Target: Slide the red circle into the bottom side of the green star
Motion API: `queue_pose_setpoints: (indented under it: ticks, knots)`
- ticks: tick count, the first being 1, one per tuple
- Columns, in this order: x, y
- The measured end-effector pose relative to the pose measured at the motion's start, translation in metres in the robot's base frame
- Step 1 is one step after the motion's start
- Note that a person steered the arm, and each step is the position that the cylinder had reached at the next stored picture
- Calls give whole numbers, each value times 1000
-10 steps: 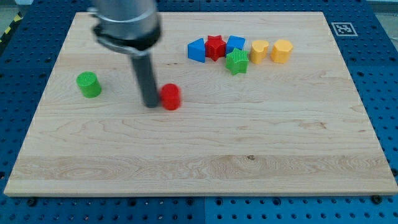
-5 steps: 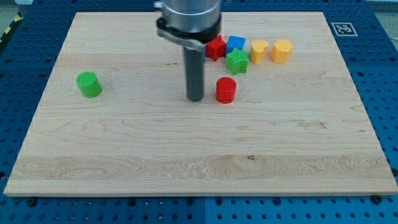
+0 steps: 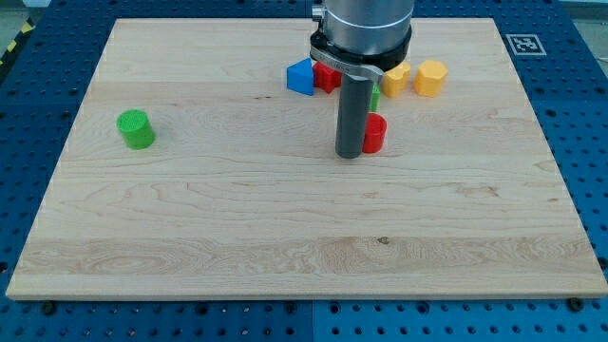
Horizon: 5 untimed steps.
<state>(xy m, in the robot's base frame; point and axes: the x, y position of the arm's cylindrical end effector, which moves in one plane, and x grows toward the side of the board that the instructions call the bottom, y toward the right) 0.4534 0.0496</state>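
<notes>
The red circle (image 3: 375, 134) stands near the middle of the wooden board (image 3: 190, 237), partly hidden behind my rod. My tip (image 3: 350, 154) rests on the board right against the circle's left side. The green star (image 3: 374, 96) is just above the circle, almost wholly hidden by the rod; only a thin green edge shows.
Along the view's top sit a blue block (image 3: 300, 77), a red block (image 3: 328, 78), a yellow block (image 3: 396, 76) and a yellow hexagon-like block (image 3: 430, 78). A green cylinder (image 3: 135, 129) stands alone at the view's left.
My tip has moved to the view's right, pushing the red circle along. The circle went from left of the star to just below it. The rod now hides the star and a blue block.
</notes>
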Motion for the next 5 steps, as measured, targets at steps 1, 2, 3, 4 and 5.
queue_pose_setpoints:
  ticks: [1,2,3,4,5]
  knots:
    - [20,0]
    - [26,8]
    - [7,16]
    - [-7,16]
    - [6,16]
